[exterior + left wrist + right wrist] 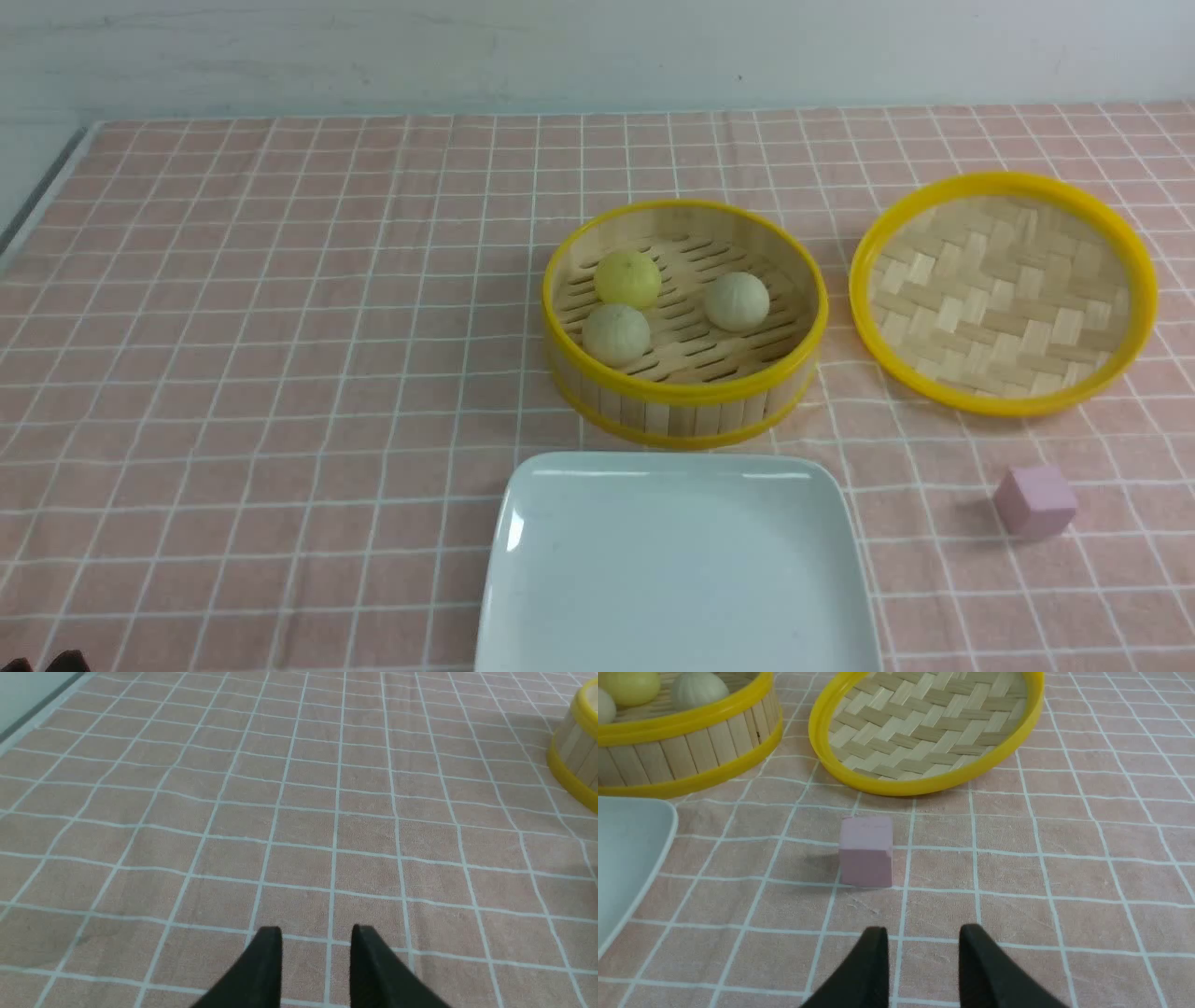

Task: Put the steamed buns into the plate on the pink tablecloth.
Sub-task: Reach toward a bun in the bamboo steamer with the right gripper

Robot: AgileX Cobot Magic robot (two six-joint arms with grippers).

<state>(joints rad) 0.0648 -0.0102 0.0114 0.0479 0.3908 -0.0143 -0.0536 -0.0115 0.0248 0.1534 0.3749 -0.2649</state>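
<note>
Three steamed buns lie in a round bamboo steamer (686,392): a pale yellow one (627,278) and two pale beige ones (616,334) (737,301). The white plate (677,560) sits empty just in front of the steamer on the pink tablecloth (280,327). My left gripper (316,938) is open and empty over bare cloth, well left of the steamer (577,751). My right gripper (923,938) is open and empty, low over the cloth just short of the pink cube (866,850). The right wrist view also shows the plate's corner (626,858) and a beige bun (699,689).
The flat yellow-rimmed woven lid (1004,294) lies right of the steamer. A small pink cube (1034,501) sits in front of the lid, right of the plate. A white wall runs along the table's far edge, and the table's left edge shows at far left.
</note>
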